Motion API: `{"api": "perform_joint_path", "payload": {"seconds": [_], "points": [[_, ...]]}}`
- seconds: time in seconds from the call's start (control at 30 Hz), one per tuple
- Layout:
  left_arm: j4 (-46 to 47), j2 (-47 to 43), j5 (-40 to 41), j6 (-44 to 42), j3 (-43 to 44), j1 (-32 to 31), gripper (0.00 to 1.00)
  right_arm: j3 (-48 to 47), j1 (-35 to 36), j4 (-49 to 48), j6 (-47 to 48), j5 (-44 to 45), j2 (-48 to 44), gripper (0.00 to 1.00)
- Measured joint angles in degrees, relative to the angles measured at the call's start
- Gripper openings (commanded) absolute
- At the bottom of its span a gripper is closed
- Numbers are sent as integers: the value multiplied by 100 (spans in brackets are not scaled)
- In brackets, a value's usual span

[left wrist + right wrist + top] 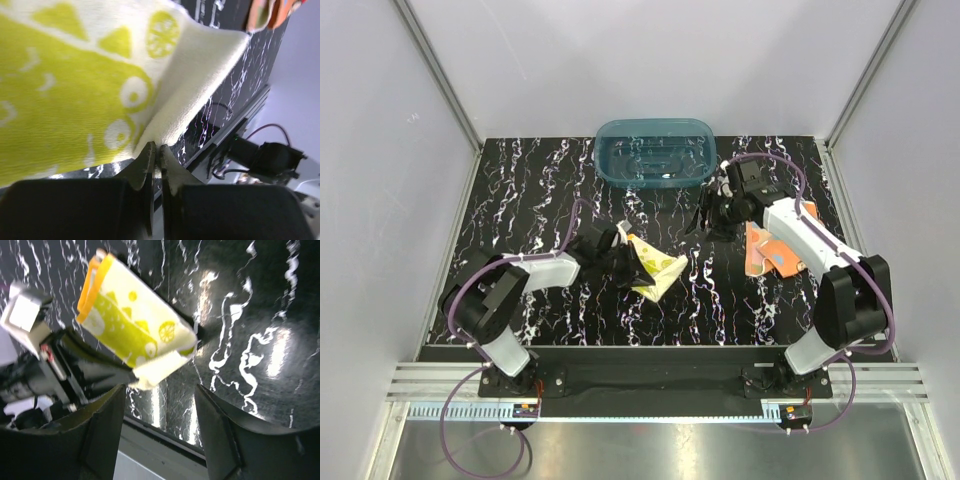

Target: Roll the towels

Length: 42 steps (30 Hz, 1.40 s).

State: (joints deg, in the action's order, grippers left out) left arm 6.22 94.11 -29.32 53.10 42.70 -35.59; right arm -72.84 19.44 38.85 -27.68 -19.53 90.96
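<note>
Nearest the bases, the left gripper (156, 150) was clamped shut on a folded edge of the yellow towel (655, 272), which sat just toward 6 o'clock of the middle of the black marbled table (540, 190). The pinched corner was raised off the surface while the rest drooped toward the table. That looked like a hold meant to keep the fold tight so the cloth could be turned over on itself, and the roll was not yet formed.

Out at 3 o'clock the orange towel (772, 252) lay flat and unrolled beneath the right forearm, touched by neither gripper.

Farther back, around 1 o'clock, the right gripper (160, 390) hung above bare table with its jaws apart and nothing between them. It faced the yellow towel, probably placed to help with that fold.

At 12 o'clock, against the far edge, stood the teal translucent tub (655, 150), well apart from both cloths.
</note>
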Motion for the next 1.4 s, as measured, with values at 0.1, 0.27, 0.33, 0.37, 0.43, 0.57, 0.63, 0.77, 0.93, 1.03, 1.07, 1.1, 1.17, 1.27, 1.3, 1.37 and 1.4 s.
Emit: {"api": "perform_joint_path", "payload": {"seconds": [0.1, 0.27, 0.33, 0.37, 0.43, 0.57, 0.63, 0.77, 0.93, 1.03, 1.07, 1.1, 1.17, 1.27, 1.3, 1.37, 1.4], "points": [[48, 111, -109, 201, -20, 166, 0, 245, 0, -142, 72, -337, -55, 61], [-55, 210, -184, 240, 2, 299, 1, 614, 66, -417, 136, -813, -44, 51], [-105, 260, -181, 229, 24, 330, 1, 649, 142, -546, 157, -984, -2, 44], [-164, 284, -181, 221, 46, 345, 1, 656, 199, -638, 168, -1084, 52, 41], [-295, 328, -168, 192, 90, 378, 1, 656, 286, -848, 173, -1274, 201, 37], [-479, 358, -122, 133, 109, 402, 1, 656, 452, -1261, 151, -1631, 791, 30], [-533, 358, -83, 109, 109, 411, 2, 654, 540, -1416, 142, -1762, 1128, 28], [-678, 358, -24, 24, 109, 411, 2, 651, 656, -1602, 90, -1919, 1578, 26], [-782, 358, 22, -39, 109, 415, 3, 516, 675, -1832, 59, -2013, 2017, 23], [-835, 356, 83, -83, 109, 420, 9, 461, 675, -2011, 42, -2065, 2343, 22], [-848, 350, 101, -98, 109, 420, 14, 461, 675, -2041, 31, -2076, 2426, 22], [-894, 319, 146, -138, 109, 420, 18, 459, 673, -2090, -2, -2186, 2522, 22], [-1117, 179, 348, -225, 109, 420, 32, 459, 669, -2159, -46, -2293, 2573, 22], [-1335, -20, 568, -350, 109, 417, 44, 459, 678, -2243, -70, -2363, 2603, 22], [-1440, -122, 691, -387, 109, 413, 48, 459, 682, -2260, -76, -2367, 2610, 22], [-1731, -330, 979, -492, 133, 382, 49, 457, 697, -2275, -83, -2363, 2612, 22], [-1932, -437, 1193, -549, 166, 345, 49, 455, 706, -2275, -85, -2361, 2612, 22]]}}
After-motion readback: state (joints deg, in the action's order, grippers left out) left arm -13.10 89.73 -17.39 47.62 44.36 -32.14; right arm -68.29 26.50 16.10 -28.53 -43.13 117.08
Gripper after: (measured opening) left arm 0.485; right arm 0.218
